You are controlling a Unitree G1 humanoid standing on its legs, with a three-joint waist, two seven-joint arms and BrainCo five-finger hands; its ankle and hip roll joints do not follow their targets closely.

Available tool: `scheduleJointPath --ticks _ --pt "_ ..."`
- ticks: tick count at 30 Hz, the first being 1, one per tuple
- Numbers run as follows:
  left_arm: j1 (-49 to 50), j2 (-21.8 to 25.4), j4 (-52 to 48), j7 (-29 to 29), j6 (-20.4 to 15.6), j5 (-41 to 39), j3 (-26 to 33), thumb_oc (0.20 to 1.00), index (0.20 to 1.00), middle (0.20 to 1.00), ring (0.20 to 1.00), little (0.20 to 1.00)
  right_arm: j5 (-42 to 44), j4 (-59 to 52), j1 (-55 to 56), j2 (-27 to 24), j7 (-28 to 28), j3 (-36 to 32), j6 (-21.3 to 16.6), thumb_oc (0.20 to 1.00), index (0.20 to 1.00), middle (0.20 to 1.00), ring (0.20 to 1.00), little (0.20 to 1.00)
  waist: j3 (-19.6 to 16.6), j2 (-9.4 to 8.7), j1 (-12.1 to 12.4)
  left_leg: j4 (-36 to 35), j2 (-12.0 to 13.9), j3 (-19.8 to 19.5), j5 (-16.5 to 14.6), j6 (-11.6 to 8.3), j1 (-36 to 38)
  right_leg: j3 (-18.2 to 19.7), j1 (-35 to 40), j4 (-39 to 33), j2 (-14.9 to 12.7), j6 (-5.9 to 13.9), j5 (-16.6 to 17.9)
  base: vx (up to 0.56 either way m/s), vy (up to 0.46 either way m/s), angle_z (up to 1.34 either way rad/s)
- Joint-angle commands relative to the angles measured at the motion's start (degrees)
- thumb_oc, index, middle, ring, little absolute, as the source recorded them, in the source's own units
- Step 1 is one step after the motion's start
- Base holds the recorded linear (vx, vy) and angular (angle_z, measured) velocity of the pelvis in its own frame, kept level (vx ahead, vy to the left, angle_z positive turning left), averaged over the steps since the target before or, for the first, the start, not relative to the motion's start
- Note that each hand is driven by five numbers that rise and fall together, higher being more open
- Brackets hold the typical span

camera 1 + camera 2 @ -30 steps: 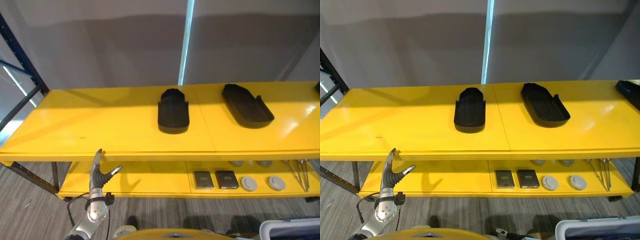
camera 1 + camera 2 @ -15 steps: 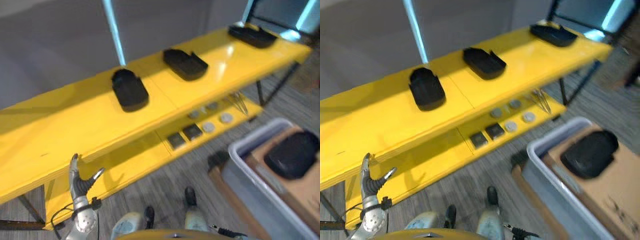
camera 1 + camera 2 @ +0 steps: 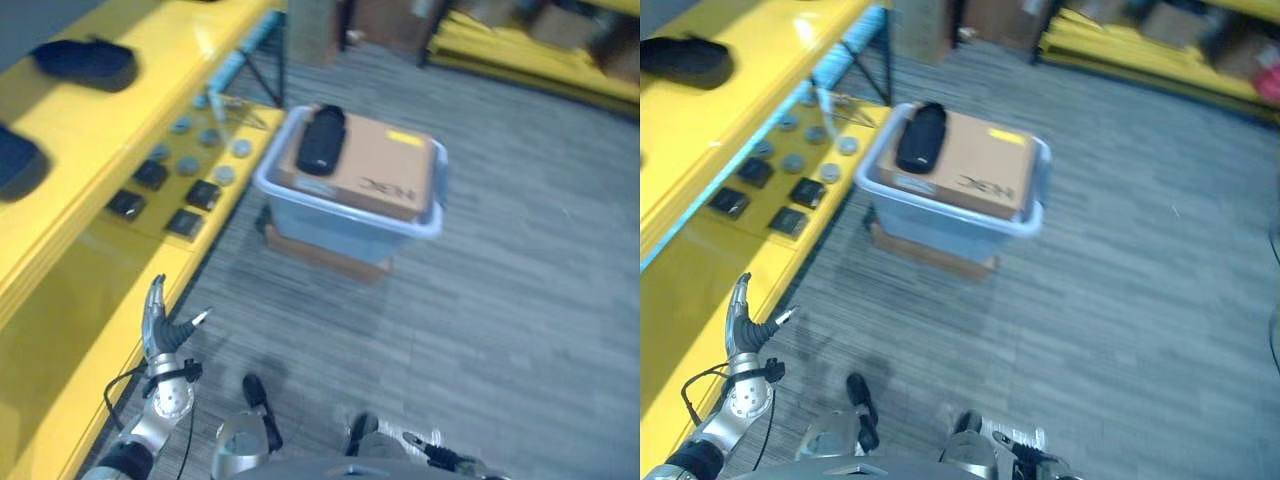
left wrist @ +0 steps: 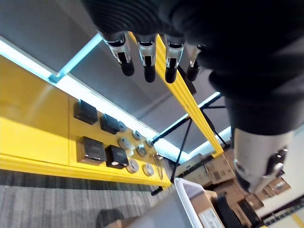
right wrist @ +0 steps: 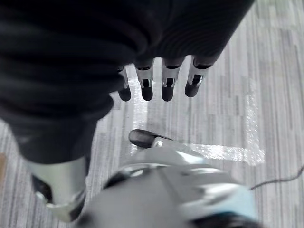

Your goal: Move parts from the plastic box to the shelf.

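Note:
A grey plastic box (image 3: 345, 232) stands on the floor to the right of the yellow shelf (image 3: 70, 130). A brown carton (image 3: 380, 170) fills the box, and one black part (image 3: 320, 140) lies on top of it. Two more black parts (image 3: 85, 62) (image 3: 12, 162) rest on the shelf's top board. My left hand (image 3: 160, 325) is open and empty, low beside the lower shelf board, far from the box. In the right wrist view my right hand (image 5: 161, 83) hangs open above the floor with nothing in it.
Small square black pieces (image 3: 165, 190) and round grey discs (image 3: 195, 150) lie on the lower shelf board, also seen past my left fingers (image 4: 147, 61). Another yellow rack (image 3: 540, 40) and cartons stand at the far side. Grey plank floor (image 3: 520, 260) stretches right of the box.
The camera has swung to the right: the shelf has slid to the picture's left and the plastic box now sits near the middle. My left hand keeps the same open pose.

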Motion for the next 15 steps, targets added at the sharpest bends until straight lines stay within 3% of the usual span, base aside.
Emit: scheduleJointPath --ticks 1,6,7,9,10,14,15 --pt "-4.8 0.8 0.7 -0.1 0.4 -3.8 1.7 1.0 1.0 1.0 1.0 1.0 2.9 0.7 1.0 0.2 -0.5 0.1 -0.7 1.0 1.0 1.0 1.0 1.0 -0.5 -1.83 -0.8 4.6 -1.4 -2.2 -12.8 2.12 5.9 1.7 -0.7 3.0 -4.3 -1.6 -0.9 0.04 -0.243 0.14" --pt "-5.5 -1.7 6.2 -4.0 1.6 -7.3 4.1 1.0 1.0 1.0 1.0 1.0 -1.1 1.0 2.1 -1.1 0.2 -2.3 1.1 1.0 1.0 1.0 1.0 1.0 -0.3 -2.34 -2.8 11.8 0.8 -3.0 -15.8 1.57 6.3 2.9 -0.9 4.2 -3.3 -4.1 -2.4 0.09 -0.254 -0.08" --pt "-5.1 -2.5 7.5 -6.8 2.0 -10.8 4.4 1.0 1.0 1.0 1.0 1.0 -3.2 1.4 1.5 -1.8 0.4 -2.6 1.3 1.0 1.0 1.0 1.0 1.0 0.1 -2.71 -2.3 20.6 1.4 -5.8 -15.7 0.93 4.0 3.8 -1.0 4.8 -3.1 -5.34 -2.7 0.14 -0.269 0.04" --pt "-4.6 -3.2 8.6 -10.2 3.1 -14.2 4.7 1.0 1.0 1.0 1.0 1.0 -4.3 1.6 0.4 -2.7 0.4 -1.9 1.1 1.0 1.0 1.0 1.0 1.0 1.1 -2.72 -1.0 28.2 1.8 -10.4 -13.3 -0.29 -0.3 5.0 -0.7 5.2 -2.3 -6.58 -3.1 0.13 -0.222 -0.1" --pt "-4.5 -3.6 9.1 -11.5 3.1 -15.3 5.0 1.0 1.0 1.0 1.0 1.0 -4.1 1.6 0.0 -2.9 0.2 -1.5 0.9 1.0 1.0 1.0 1.0 1.0 1.5 -2.55 -0.6 29.9 1.9 -12.1 -12.4 -0.83 -1.9 5.5 -0.6 5.2 -1.8 -6.91 -3.3 0.07 -0.108 -0.34" --pt "-4.5 -3.6 9.1 -11.5 3.1 -15.3 5.0 1.0 1.0 1.0 1.0 1.0 -4.1 1.6 -0.1 -2.9 0.2 -1.5 0.9 1.0 1.0 1.0 1.0 1.0 1.5 -2.52 -0.7 30.0 2.0 -12.2 -12.5 -0.86 -2.0 5.5 -0.6 5.2 -1.8 -6.93 -3.3 0.01 -0.01 -0.07" --pt "-4.5 -3.6 9.1 -11.5 3.1 -15.3 5.0 1.0 1.0 1.0 1.0 1.0 -4.1 1.6 -0.1 -2.9 0.2 -1.5 0.9 1.0 1.0 1.0 1.0 1.0 1.5 -2.52 -0.7 30.0 2.0 -12.2 -12.5 -0.86 -2.0 5.5 -0.6 5.2 -1.8 -6.93 -3.3 0.68 0.324 0.36"
